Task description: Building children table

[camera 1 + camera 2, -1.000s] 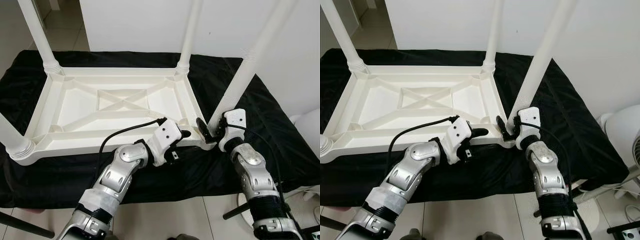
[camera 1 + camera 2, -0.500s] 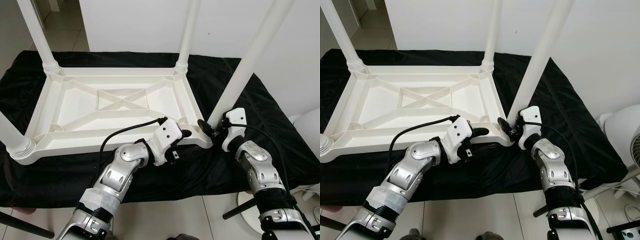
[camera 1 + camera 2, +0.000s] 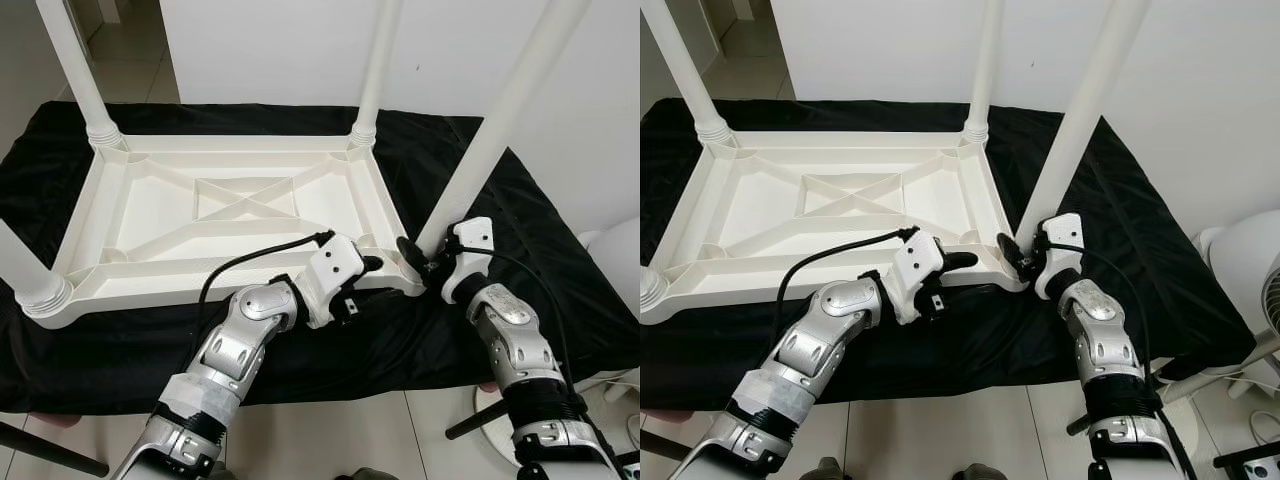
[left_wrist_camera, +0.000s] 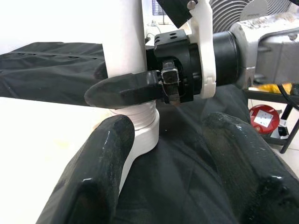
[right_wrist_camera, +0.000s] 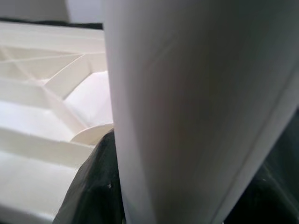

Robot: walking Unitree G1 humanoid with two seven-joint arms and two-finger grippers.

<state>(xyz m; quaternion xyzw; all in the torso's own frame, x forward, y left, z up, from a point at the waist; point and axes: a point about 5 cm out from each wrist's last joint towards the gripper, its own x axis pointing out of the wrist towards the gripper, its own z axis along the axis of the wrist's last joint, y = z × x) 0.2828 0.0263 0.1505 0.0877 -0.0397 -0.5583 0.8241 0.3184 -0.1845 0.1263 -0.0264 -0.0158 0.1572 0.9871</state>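
Note:
A white plastic children's table [image 3: 200, 270] lies upside down on a black cloth, with legs standing up at its far corners and near left corner. At the near right corner a long white leg [image 3: 495, 130] leans up to the right. My right gripper [image 3: 418, 258] is shut on this leg's base, and the right wrist view looks closely along the leg [image 5: 187, 93]. My left gripper [image 3: 368, 268] rests open at the table's near rim beside that corner. In the left wrist view its two fingers [image 4: 93, 172] frame the leg socket, with a right finger [image 4: 124, 91] crossing the leg.
The black cloth [image 3: 540, 260] covers a low platform that ends just before my arms, with tiled floor below. A white wall stands close behind the table. A white fan [image 3: 1240, 260] stands at the right, and a small red object [image 4: 264, 119] lies on the floor.
My right wrist has turned slightly at the leg's base, its fingers now closer round the leg. The left arm has barely moved.

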